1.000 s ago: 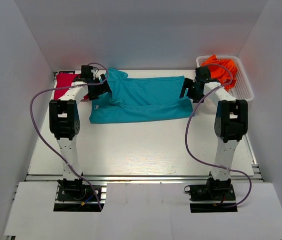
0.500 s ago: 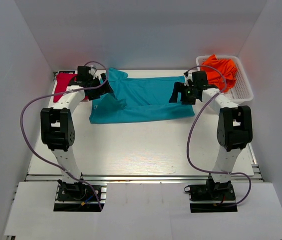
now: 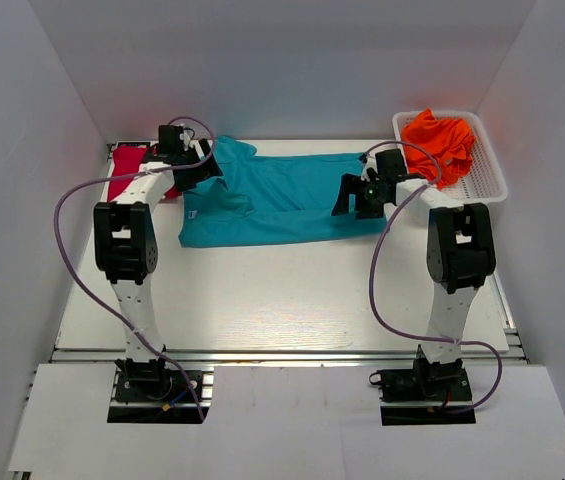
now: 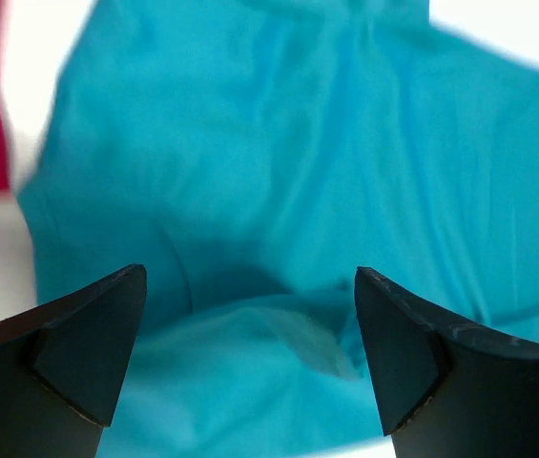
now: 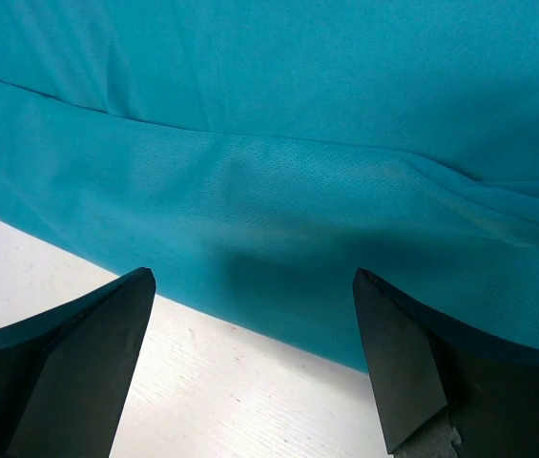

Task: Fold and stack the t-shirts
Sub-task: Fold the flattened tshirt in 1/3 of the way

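The left gripper (image 4: 250, 277) is open. Its two dark fingers stand wide apart and nothing is between them. It hangs over the left end of the soft teal cotton t-shirt (image 3: 282, 195). I cannot tell if the fingers touch the cloth. The cloth under it is lumpy and has folds.

The right gripper (image 5: 250, 277) is open too, with its fingers wide apart and empty. It is over the right end of the teal shirt, by the near edge of the cloth. A strip of the white table (image 3: 282, 290) shows just under that edge.

The teal shirt lies at the far side of the table, between the two grippers. It is long from left to right. Its lumpy, bunched end points to the left. Its flat, straight end points to the right. The near edge runs in a nearly straight line.

A red cotton t-shirt (image 3: 122, 175) lies at the far left of the table, just beside the teal one. A bright orange t-shirt (image 3: 440, 140) sits bunched up in a white plastic basket (image 3: 492, 175) at the far right corner.
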Available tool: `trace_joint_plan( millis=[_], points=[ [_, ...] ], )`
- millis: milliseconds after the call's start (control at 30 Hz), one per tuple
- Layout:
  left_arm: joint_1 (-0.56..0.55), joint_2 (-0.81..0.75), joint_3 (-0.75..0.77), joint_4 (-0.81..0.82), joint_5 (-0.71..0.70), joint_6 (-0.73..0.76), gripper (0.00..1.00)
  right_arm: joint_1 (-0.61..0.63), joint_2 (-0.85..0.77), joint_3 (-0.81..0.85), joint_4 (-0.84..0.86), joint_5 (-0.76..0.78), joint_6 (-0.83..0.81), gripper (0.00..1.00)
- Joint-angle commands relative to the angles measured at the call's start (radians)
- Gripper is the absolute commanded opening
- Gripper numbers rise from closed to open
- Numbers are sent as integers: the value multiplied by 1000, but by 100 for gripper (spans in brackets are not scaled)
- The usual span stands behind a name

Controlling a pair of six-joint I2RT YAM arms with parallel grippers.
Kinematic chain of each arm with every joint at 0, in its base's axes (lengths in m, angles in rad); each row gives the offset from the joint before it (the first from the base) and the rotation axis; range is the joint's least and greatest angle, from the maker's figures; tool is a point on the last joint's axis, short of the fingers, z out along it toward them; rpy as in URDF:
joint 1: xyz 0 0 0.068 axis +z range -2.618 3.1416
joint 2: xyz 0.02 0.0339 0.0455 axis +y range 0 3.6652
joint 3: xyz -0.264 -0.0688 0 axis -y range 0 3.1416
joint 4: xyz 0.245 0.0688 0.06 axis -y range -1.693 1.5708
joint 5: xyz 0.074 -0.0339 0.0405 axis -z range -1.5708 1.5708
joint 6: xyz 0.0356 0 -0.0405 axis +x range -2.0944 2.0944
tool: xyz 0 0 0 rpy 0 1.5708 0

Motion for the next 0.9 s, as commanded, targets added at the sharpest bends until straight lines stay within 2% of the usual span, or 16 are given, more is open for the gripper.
trace_joint_plan(
  millis=[0, 167, 200, 400, 667, 867],
  points=[
    [13, 67, 122, 35, -45, -14, 100, 1, 9, 49, 12, 3, -24, 90],
    [23, 203, 353, -95, -45, -35, 100, 0, 18, 60, -5, 42, -22, 90],
    [23, 204, 354, -95, -45, -35, 100, 0, 17, 58, -2, 51, -24, 90],
    [32, 81, 201, 57, 25, -24, 100, 0, 26, 72, 29, 60, -15, 90],
    [-24, -16, 168, -6, 81, 78, 100, -14, 128, 160, 38, 147, 39, 90],
    [-73, -36, 124, -26, 192, 184, 100, -28, 207, 226, 32, 123, 73, 90]
  ],
)
